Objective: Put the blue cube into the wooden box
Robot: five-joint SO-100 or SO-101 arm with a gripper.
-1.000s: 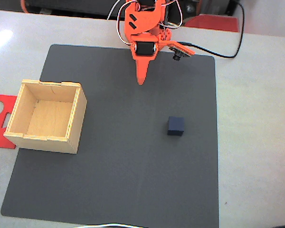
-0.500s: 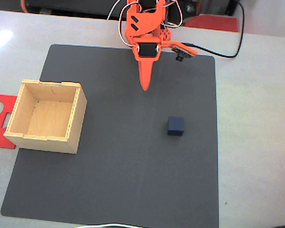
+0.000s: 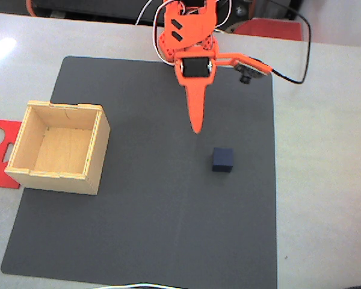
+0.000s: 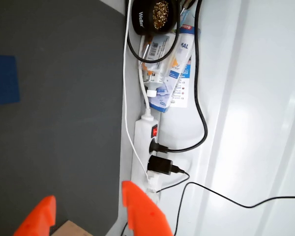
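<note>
Since the small dark navy-blue cube [image 3: 222, 160] has flat, plain sides and looks hard, it should be light and stiff, and it should not squash or break. Its dull faces look easy to hold without slipping. A good place to take it is on two sides that face away from each other, about halfway up.

The cube sits by itself on the dark grey mat [image 3: 150, 223], just past the tip of the orange jaws [image 3: 196, 127] and a little to their right in the fixed view. Nothing touches it. In the wrist view it shows as a blue patch [image 4: 2, 79] on the mat ahead of the two orange tips [image 4: 86, 214].

There the jaws are spread a little, with mat showing between them. They hold nothing and touch nothing.

Well off to the left of the jaws in the fixed view, the square open pale wooden box [image 3: 99, 153] waits on the mat, with nothing inside it.
</note>
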